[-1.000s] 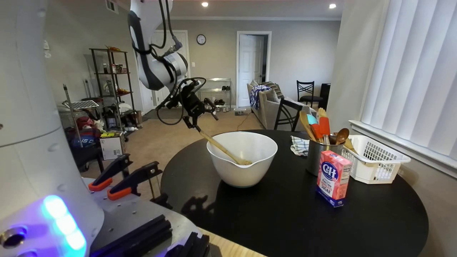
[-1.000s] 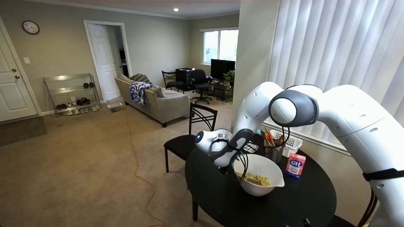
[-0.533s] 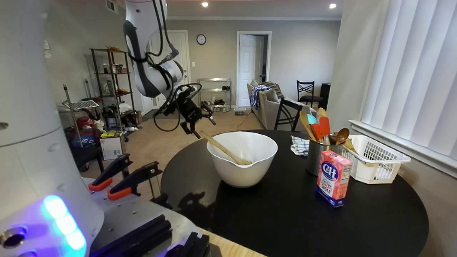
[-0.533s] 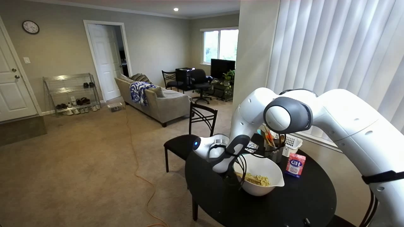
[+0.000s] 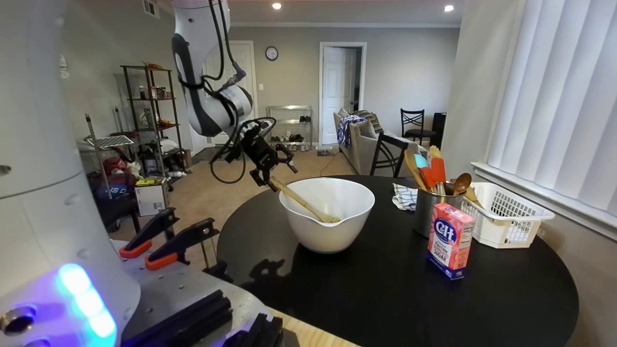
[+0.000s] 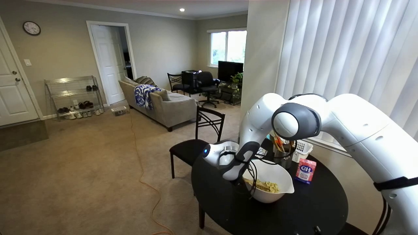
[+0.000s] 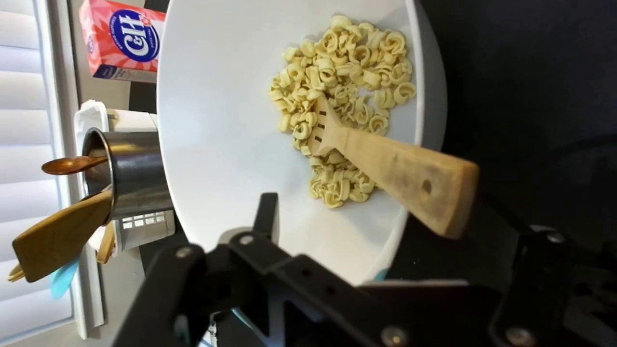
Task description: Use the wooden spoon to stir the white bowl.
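We take the white bowl [image 5: 318, 239], upright on the table [image 5: 376, 299], as the centre of the dial. In an exterior view, the wooden spoon [image 5: 300, 199] rests at a slant in the bowl, its handle passing over the rim toward 10 o'clock. We find the pincer [image 5: 284, 179] at the handle end, also at 10 o'clock, tilted downward. The pincer is released: in the wrist view its two fingers [image 7: 265, 214] stand spread, and we see the handle end between them. That end is well apart from the finger at its 9 o'clock side; whether it touches the finger at its 3 o'clock side we cannot tell. In the same view, the spoon's slotted head lies among the pasta [image 7: 328, 74], which occupies the 1 to 5 o'clock side of the bowl. In an exterior view, we locate a cloth [image 5: 405, 196] between 2 and 3 o'clock, a metal canister [image 5: 424, 207] of utensils [image 5: 437, 171] at 3 o'clock, a white basket [image 5: 501, 232] just beside the canister, and a sugar box [image 5: 448, 241] between 3 and 4 o'clock.
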